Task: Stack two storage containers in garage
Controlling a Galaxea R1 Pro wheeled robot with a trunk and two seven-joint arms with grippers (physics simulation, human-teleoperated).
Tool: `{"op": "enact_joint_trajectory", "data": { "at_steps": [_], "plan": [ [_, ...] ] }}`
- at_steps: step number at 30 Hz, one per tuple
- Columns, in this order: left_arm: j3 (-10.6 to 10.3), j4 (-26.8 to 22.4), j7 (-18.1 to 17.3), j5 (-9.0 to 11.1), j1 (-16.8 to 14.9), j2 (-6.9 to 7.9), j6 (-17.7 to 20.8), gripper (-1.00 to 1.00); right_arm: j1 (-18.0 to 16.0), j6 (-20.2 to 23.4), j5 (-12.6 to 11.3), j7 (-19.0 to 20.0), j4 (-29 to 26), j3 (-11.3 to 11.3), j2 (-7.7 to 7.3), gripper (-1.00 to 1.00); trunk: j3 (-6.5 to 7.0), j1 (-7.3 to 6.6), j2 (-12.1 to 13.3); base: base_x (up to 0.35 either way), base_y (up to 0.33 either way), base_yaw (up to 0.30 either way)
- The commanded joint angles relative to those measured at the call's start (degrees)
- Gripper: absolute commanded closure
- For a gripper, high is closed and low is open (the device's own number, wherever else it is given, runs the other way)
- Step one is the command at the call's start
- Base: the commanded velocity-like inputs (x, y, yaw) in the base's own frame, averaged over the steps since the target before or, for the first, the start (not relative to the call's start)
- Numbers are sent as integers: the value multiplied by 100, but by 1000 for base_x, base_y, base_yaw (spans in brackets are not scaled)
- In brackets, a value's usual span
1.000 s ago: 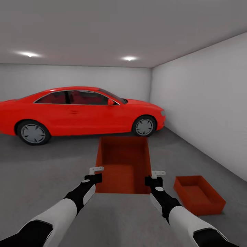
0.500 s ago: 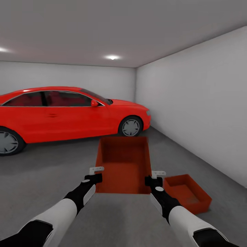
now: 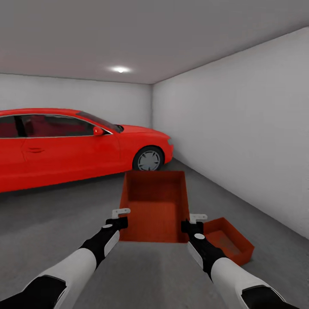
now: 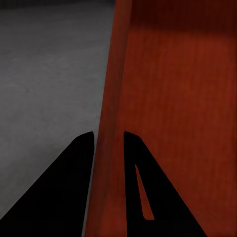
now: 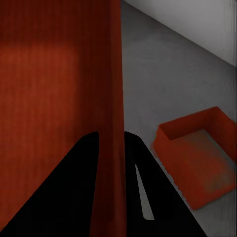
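Red-orange containers, two: one held [image 3: 154,206], one floored [image 3: 227,239]

Both storage containers [image 3: 154,206] look smooth and matt, the floor [image 3: 51,223] mottled concrete, the car [image 3: 64,146] glossy.

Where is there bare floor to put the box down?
Bare floor lies left of the held container, between the left arm and the red car. More runs along the white wall. It's crowded at the right gripper, where the other container sits.
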Motion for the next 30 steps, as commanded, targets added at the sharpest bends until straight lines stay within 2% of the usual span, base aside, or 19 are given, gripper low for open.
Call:
{"op": "enact_joint_trajectory", "data": {
  "at_steps": [1, 30],
  "plan": [
    [-119, 76, 486, -22, 5, 236, 38, 100, -16, -32, -1, -320, -5, -350, -9, 100, -7, 4, -6, 302, 216, -270],
    [-123, 77, 485, -22, 5, 243, 30, 100, -16, -36, 6, -320, -5, -350, -11, 100, -7, 4, -6, 301, 217, -270]
  ]
}}
